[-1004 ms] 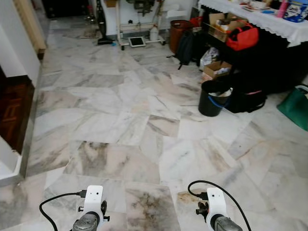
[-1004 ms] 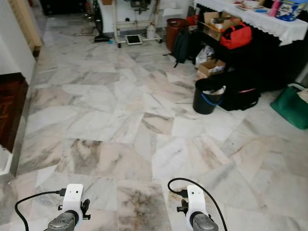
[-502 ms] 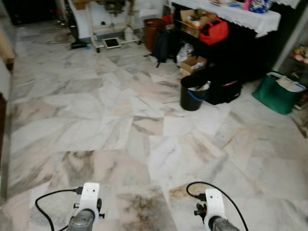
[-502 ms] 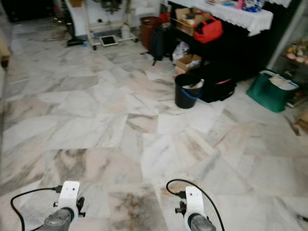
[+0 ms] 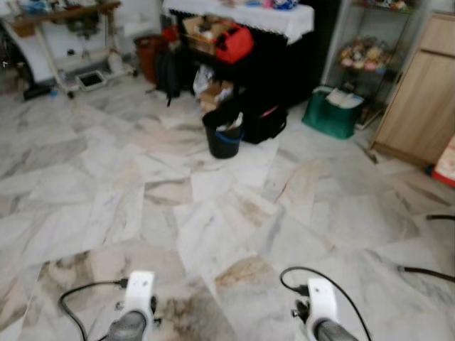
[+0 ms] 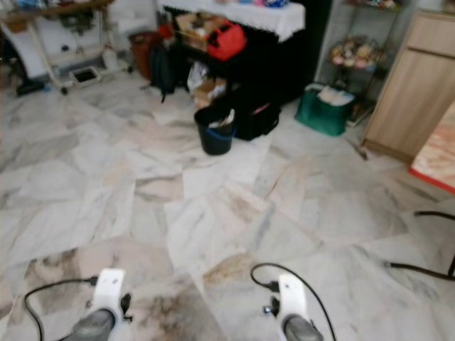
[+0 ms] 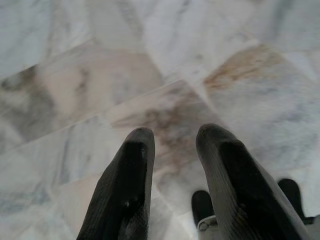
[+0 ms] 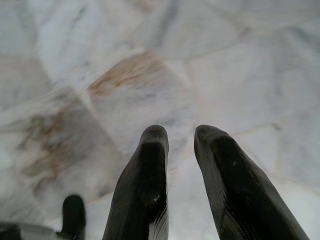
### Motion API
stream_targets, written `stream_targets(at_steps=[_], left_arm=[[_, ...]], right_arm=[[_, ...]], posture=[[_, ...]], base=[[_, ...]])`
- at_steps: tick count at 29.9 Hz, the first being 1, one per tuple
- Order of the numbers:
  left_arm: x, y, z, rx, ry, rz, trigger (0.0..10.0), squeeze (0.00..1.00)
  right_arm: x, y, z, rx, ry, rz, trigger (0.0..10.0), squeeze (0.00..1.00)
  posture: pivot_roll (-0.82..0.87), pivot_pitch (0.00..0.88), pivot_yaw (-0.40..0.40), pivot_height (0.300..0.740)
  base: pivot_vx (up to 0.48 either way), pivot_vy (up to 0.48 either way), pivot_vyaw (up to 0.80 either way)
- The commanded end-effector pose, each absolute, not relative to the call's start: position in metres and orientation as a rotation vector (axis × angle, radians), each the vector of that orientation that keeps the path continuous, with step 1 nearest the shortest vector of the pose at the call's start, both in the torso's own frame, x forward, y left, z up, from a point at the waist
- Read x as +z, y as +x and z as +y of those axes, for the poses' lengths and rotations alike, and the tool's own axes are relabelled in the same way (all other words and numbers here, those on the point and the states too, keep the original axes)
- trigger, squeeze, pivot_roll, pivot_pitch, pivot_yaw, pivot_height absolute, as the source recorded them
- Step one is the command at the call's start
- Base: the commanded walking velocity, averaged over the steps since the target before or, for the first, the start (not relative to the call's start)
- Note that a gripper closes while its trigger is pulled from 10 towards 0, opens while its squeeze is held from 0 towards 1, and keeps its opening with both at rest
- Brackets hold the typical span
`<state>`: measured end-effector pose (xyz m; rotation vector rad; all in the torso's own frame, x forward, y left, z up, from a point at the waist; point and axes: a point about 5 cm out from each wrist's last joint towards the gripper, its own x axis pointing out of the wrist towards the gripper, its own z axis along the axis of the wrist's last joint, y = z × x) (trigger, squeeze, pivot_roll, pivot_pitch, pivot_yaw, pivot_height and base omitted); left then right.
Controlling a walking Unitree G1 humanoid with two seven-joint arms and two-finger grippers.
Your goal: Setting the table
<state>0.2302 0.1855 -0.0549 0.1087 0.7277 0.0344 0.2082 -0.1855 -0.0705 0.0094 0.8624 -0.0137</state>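
Note:
My left gripper (image 7: 174,136) hangs low over the marble floor, open, with nothing between its black fingers. My right gripper (image 8: 180,134) hangs the same way over a brown-stained tile, also open and empty. Both wrists, the left arm (image 5: 139,297) and the right arm (image 5: 319,304), sit at the bottom of the eye views. A table with a white lace cloth (image 5: 245,14) stands at the far wall with small items on top, blurred.
A black bucket (image 5: 225,138) stands on the floor ahead, beside dark bags under the table. A red bag (image 5: 233,42) sits on a shelf there. A green bag (image 5: 332,114) and a wooden cabinet (image 5: 419,106) are to the right. Black metal legs stand at the right edge.
The camera has swung to the right: bucket and table slid left in view, and the green bag, shelf and wooden cabinet came in. Both arms hang as before.

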Motion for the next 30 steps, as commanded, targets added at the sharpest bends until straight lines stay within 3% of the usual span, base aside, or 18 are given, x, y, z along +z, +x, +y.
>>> stream_targets(at_steps=[1, 21, 30], left_arm=[[-0.0552, 0.2284, 0.1919, 0.043, 0.120, 0.733, 10.0, 0.00], [-0.0567, 0.2265, 0.1903, 0.040, 0.128, 0.740, 10.0, 0.00], [-0.0588, 0.2234, 0.1894, 0.030, 0.139, 0.750, 10.0, 0.00]], right_arm=[[-0.0705, 0.2095, -0.1789, -0.005, 0.024, 0.858, 10.0, 0.00], [-0.0701, 0.2113, -0.1759, 0.030, 0.001, 0.867, 10.0, 0.00], [-0.0714, 0.2092, -0.1738, 0.034, 0.005, 0.870, 10.0, 0.00]], posture=[[0.01, 0.000, 0.020, 0.740], [0.06, 0.000, -0.013, 0.740], [0.05, 0.000, -0.005, 0.740]], base=[[0.000, 0.000, -0.69], [0.000, 0.000, -0.69], [0.000, -0.295, -0.68]])
